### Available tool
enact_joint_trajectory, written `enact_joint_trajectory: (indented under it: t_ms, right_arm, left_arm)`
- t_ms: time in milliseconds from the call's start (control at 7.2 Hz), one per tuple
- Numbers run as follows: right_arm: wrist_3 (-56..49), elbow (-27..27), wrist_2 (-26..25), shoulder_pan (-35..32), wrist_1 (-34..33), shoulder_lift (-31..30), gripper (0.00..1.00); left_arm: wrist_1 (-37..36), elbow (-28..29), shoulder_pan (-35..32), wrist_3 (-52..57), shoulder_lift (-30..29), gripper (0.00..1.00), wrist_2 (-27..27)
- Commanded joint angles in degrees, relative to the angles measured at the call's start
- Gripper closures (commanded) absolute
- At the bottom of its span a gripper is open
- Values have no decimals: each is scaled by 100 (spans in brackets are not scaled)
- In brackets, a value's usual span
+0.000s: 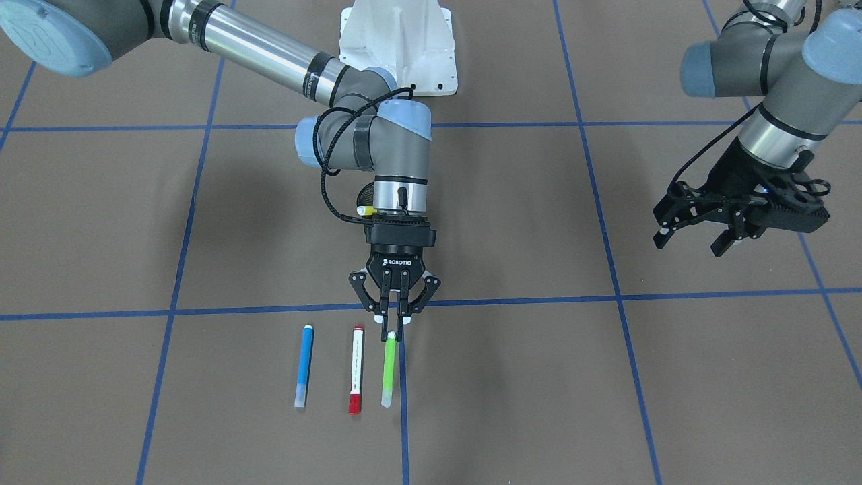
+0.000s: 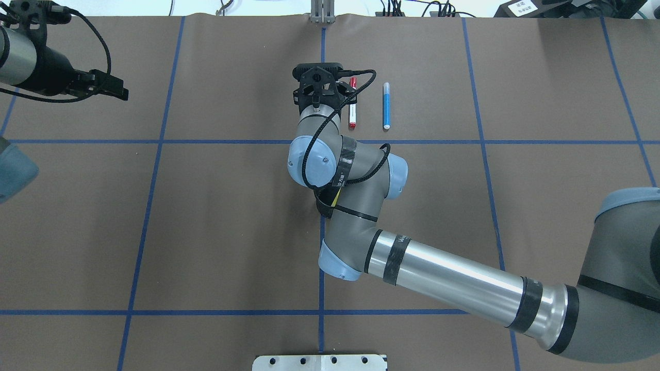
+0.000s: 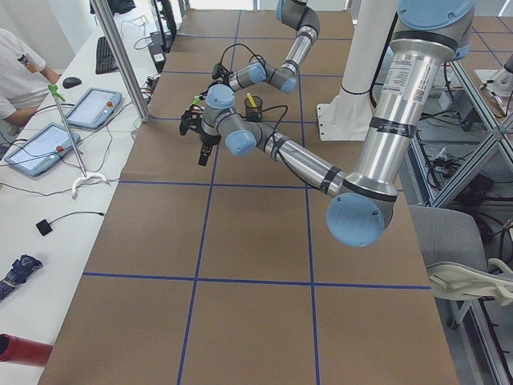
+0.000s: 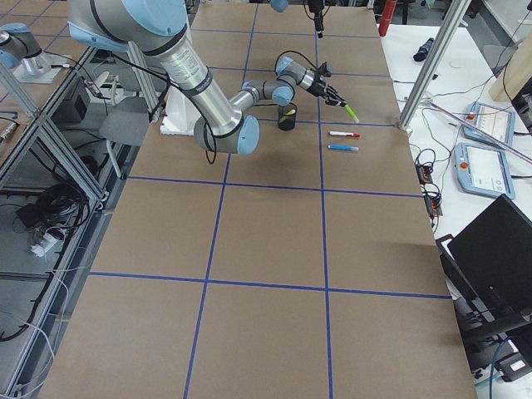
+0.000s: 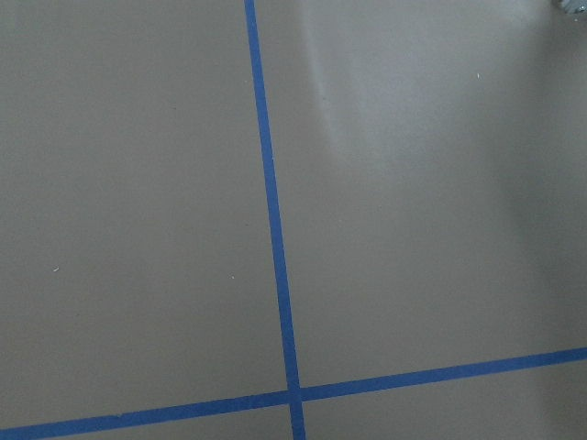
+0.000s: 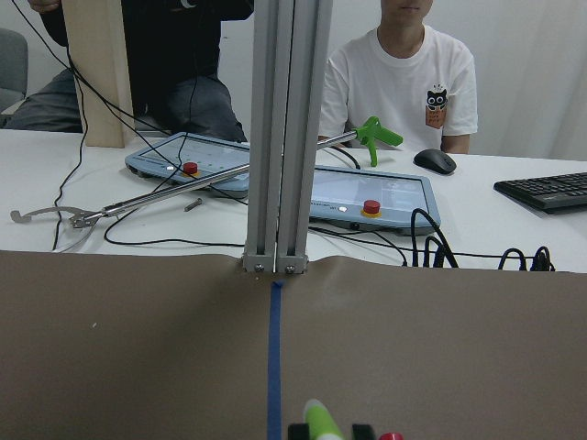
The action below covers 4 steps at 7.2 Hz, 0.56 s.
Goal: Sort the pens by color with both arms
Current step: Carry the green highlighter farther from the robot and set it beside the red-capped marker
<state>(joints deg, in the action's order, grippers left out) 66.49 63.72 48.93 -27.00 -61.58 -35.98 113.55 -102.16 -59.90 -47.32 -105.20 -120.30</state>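
**A:** Front view. Right arm (image 1: 269, 57) comes in from eleven o'clock, wrist tilted well off straight down. Right gripper (image 1: 394, 330) is pinched tight on the twelve-o'clock end of the light green pen (image 1: 388, 370).

**B:** Neighbours?

**A:** Red-capped white pen (image 1: 355, 369) at its nine o'clock, blue pen (image 1: 304, 365) beyond, all parallel. They lie on matte brown paper (image 1: 539, 377) gridded with blue tape (image 1: 606, 296). Yellow pen (image 1: 366, 211) pokes from a black mesh cup (image 1: 367, 194) behind the wrist. Left gripper (image 1: 692, 241) hangs at three o'clock, fingers spread, holding nothing.

**B:** Overhead?

**A:** Wrist hides the green pen; the red and blue ones lie at its three o'clock.

**B:** Right side?

**A:** Green pen slants down from the gripper. Can't tell if it touches the paper.

**B:** Wrist cameras?

**A:** Left: paper and a tape cross. Right: green tip between black fingertips (image 6: 299, 432), and two seated people (image 6: 404, 82) at a white desk (image 6: 514, 229) at twelve o'clock.
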Motion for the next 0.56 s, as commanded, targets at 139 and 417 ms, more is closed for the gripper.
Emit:
enact_joint_trajectory:
  t_ms: [139, 417]
  right_arm:
    - [-206, -245, 20, 2, 15, 82, 100]
    - [-207, -289, 29, 11, 15, 109, 100]
  left_arm:
    - [0, -6, 4, -67, -9, 2, 16]
    - [0, -6, 13, -67, -9, 2, 16]
